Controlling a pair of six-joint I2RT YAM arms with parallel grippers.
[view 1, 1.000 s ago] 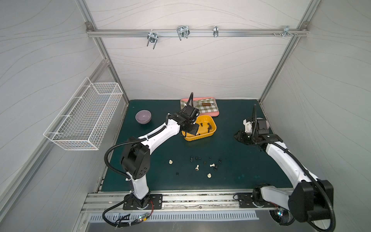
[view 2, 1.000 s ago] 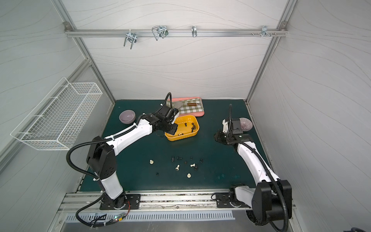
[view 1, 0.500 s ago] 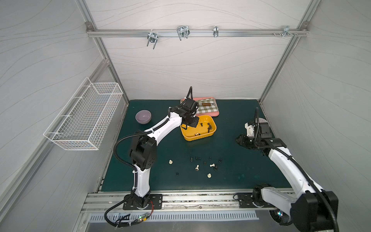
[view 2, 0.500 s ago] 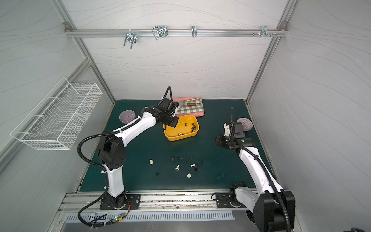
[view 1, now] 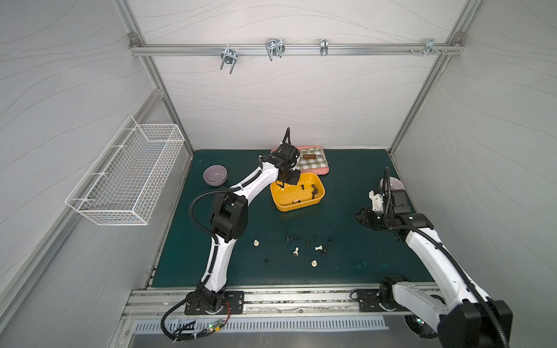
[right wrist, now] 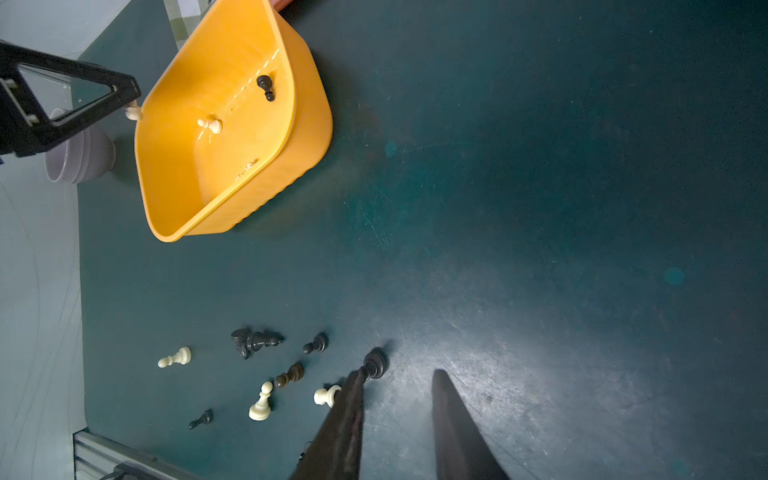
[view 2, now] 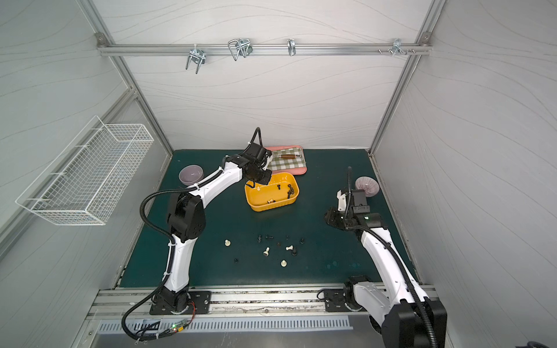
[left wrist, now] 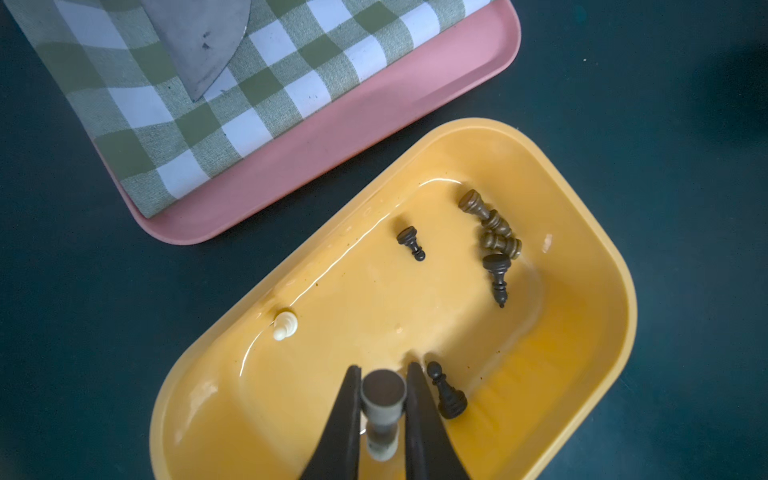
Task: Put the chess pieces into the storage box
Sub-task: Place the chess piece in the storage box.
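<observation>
Drop step: left gripper [left wrist: 383, 374] clamps a pale chess piece [left wrist: 383, 392] above the storage box [left wrist: 590, 332], release likely next; right gripper [right wrist: 398, 374] parted, empty.

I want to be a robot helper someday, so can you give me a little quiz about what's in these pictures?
1. True or false: the right claw is gripping a chess piece.
2. The left claw hangs over: A) the pink tray, B) the storage box, C) the purple bowl?
3. What colour is the held piece in the left claw?
Key: 1 false, it is open and empty. 2 B. 3 cream-white.
</observation>
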